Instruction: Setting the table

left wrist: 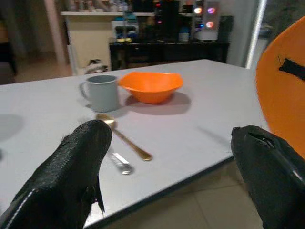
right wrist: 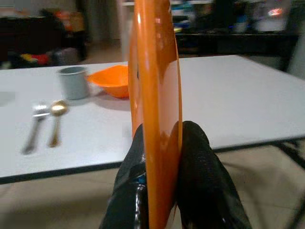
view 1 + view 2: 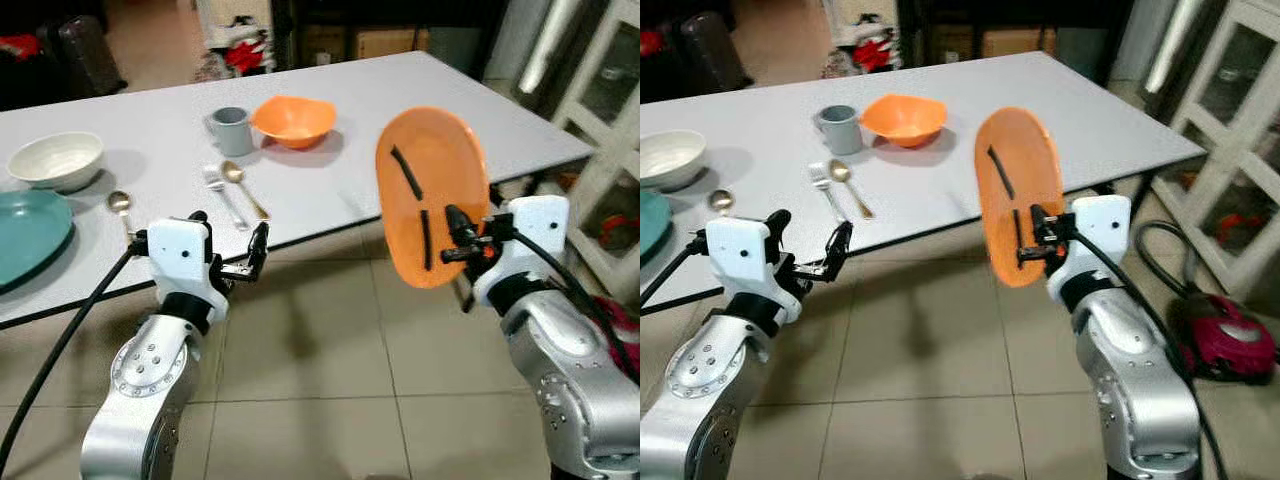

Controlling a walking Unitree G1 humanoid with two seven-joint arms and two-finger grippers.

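Eye views: right gripper (image 3: 447,238) pinches orange plate (image 3: 432,190) by its lower rim, plate upright, edge-on to table (image 3: 350,180) ahead. Left gripper (image 3: 232,262) spread, empty.
Left wrist view: beyond the fingers (image 1: 76,157), mug (image 1: 101,92), bowl (image 1: 151,86), both apparently empty; spoon (image 1: 125,138).
Right wrist view: fingertips (image 2: 198,143) clamp the rim; tabletop with mug, bowl, fork and spoon lies ahead.

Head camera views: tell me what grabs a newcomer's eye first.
The round orange plastic plate, held upright on edge in the right pincer over the tiled floor beside the white table. Then the matching orange bowl beside the grey mug on the table, and the open left pincer.
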